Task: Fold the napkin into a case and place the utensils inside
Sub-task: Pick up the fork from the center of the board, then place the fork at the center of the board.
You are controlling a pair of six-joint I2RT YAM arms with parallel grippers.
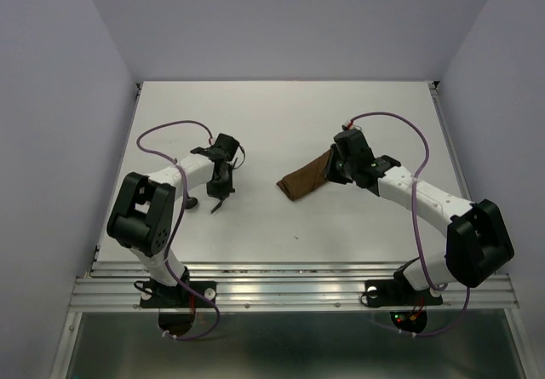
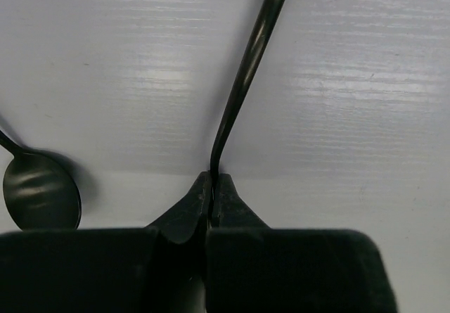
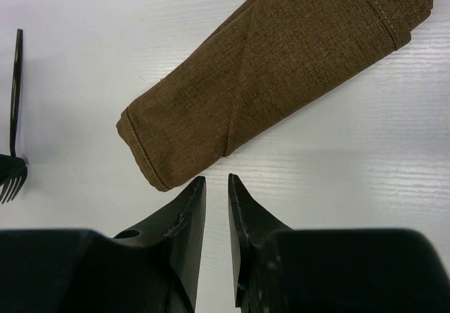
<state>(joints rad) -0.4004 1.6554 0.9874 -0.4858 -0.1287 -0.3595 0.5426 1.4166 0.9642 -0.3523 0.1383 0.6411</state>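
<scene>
The napkin, folded into a narrow brown case (image 1: 306, 178) (image 3: 274, 74), lies on the table right of centre. My right gripper (image 1: 335, 173) (image 3: 216, 179) hovers at the case's near edge, jaws slightly open with nothing between them. My left gripper (image 1: 221, 189) (image 2: 213, 177) is shut on a thin dark utensil (image 2: 246, 74), gripping it near a bend; its gripped end is hidden under the fingers. A fork (image 3: 14, 151) shows at the left edge of the right wrist view. The spoon (image 2: 41, 198) (image 1: 189, 202) lies on the table just left of the left gripper.
The white table (image 1: 281, 115) is walled by pale panels on the left, back and right. A metal rail (image 1: 289, 289) runs along the near edge where both arm bases are bolted. Purple cables loop over each arm.
</scene>
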